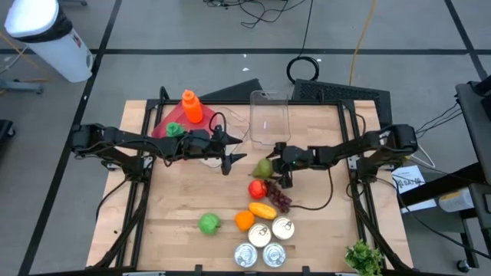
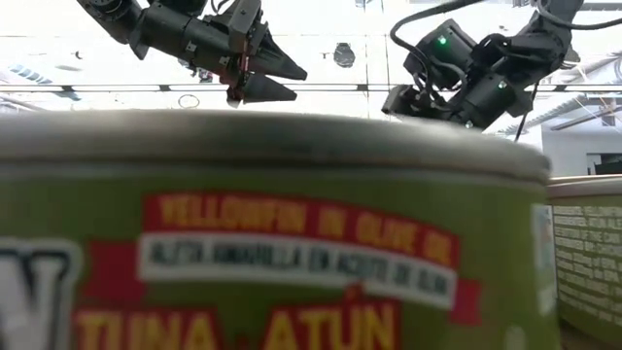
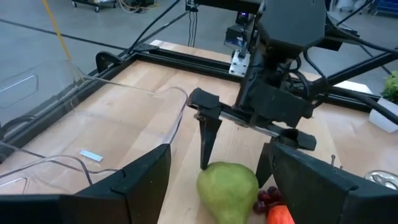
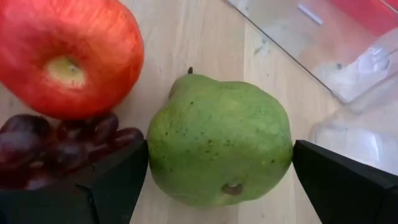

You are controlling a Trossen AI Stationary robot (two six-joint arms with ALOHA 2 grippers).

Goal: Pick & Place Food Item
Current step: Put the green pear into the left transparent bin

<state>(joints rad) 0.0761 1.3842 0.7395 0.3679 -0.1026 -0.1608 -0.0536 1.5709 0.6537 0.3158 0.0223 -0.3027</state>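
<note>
A green pear point(image 4: 219, 140) lies on its side on the wooden table point(image 1: 184, 192), just in front of a clear plastic container point(image 1: 268, 115). My right gripper point(image 4: 221, 149) comes at the pear from the table's right, slanting down. It is open, with one finger on each side of the pear, and I see no contact. My left gripper point(image 1: 230, 157) hangs open above the table, just left of the pear point(image 1: 263, 167), and nothing is between its fingers. A red apple point(image 4: 68, 56) and dark grapes point(image 4: 56, 146) lie next to the pear on its near side.
Toward the near edge lie a yellow-orange item point(image 1: 262, 209), an orange point(image 1: 244, 220), a green apple point(image 1: 209, 223) and several cans point(image 1: 261, 234). One tuna can point(image 2: 272, 233) fills the low view. An orange bottle point(image 1: 192, 106) stands far left, and leafy greens point(image 1: 364, 257) lie near right.
</note>
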